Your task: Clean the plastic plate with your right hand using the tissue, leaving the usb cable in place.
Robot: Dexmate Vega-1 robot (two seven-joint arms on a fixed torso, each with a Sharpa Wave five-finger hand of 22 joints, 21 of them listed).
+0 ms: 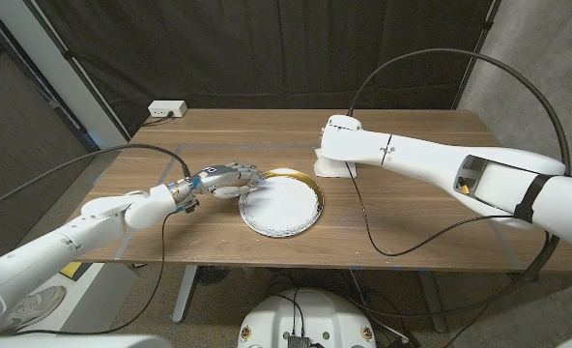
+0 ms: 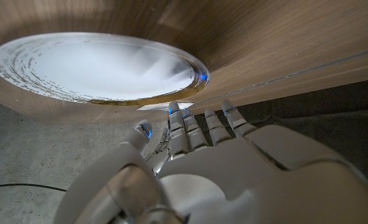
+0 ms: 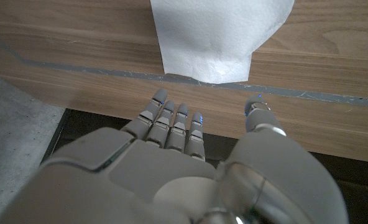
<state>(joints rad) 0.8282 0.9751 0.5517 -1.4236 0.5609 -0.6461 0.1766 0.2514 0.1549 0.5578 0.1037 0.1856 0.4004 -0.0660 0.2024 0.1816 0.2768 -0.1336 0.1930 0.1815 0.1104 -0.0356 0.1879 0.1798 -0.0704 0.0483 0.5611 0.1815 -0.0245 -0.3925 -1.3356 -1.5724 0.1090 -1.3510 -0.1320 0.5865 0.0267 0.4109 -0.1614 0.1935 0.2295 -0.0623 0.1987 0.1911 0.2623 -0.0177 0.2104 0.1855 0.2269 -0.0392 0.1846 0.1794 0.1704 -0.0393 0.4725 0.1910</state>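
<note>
Right wrist view: tissue [image 3: 218, 34] just beyond right hand [image 3: 190, 168].

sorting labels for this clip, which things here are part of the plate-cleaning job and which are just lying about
Job:
- plastic plate
- tissue, on the table ahead of the right hand
- left hand, fingers at the plate's rim

Lying about:
- white box at the table's far left corner

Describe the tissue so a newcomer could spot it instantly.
On the wooden table, look past the round white plastic plate toward the right hand. The white, soft, crumpled tissue lies under that hand, unlike the rigid, gold-rimmed plate.
</note>
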